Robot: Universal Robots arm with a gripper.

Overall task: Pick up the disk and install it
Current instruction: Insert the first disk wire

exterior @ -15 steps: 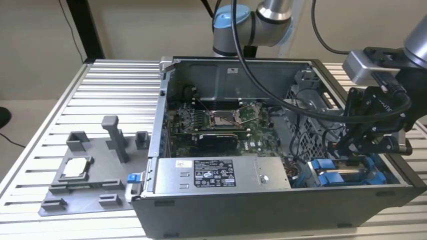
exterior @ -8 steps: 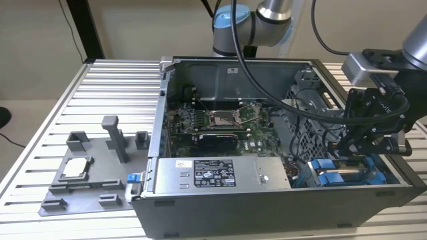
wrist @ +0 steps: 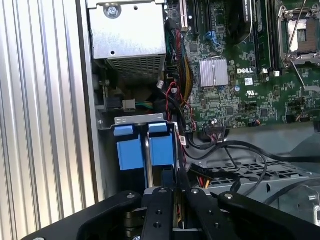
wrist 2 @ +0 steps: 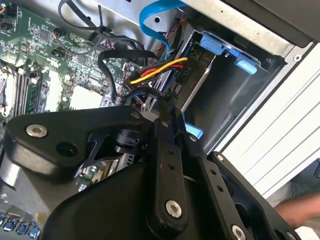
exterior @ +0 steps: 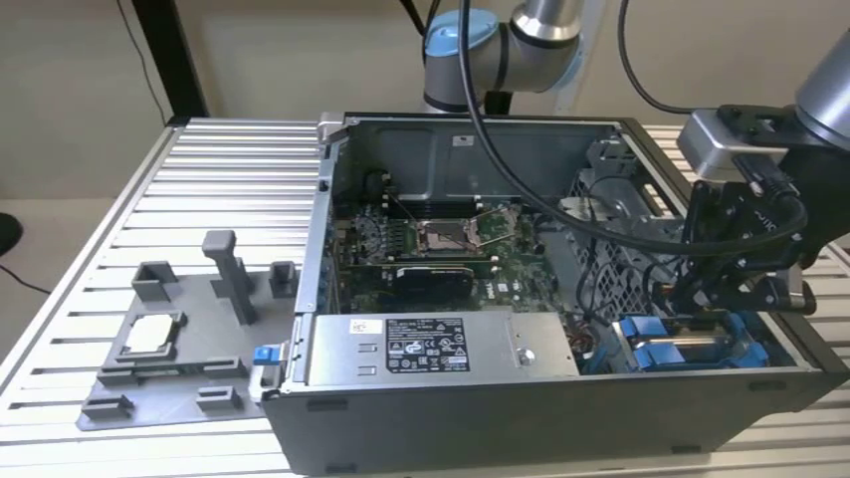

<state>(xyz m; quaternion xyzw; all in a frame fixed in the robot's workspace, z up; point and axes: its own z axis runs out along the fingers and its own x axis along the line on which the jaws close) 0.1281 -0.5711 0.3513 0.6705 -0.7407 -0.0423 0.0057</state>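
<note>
- The disk (wrist 2: pixel 200 75) stands on edge in the bay at the corner of the case (exterior: pixel 398 418), directly under the hand (exterior: pixel 711 299). In the second wrist view its silver face and blue rail show just beyond the hand's tip.
- In the first wrist view the blue carrier tabs (wrist: pixel 131 152) sit side by side just ahead of the hand (wrist: pixel 175 195), close against the case wall.
- The hand (wrist 2: pixel 167 107) is together, but whether it is clamped on the disk cannot be told; its tip is lost among the cables (wrist 2: pixel 160 67) at the disk's edge.
- Handling, as a judgement: the disk is probably stiff, fairly heavy for its size, and smooth on its metal faces. The plastic rails should flex a little. The safer hold is likely across the two long edges, by the rails, away from the connector end, and without jolts.
- The red, yellow and black cables lie right beside the hand and could snag.
- The motherboard (exterior: pixel 439 239) lies farther from the hand, deeper in the case.
- The grey supply box (exterior: pixel 412 344) sits to the hand's side along the front wall.
- The desk (exterior: pixel 199 179) carries the case.
</note>
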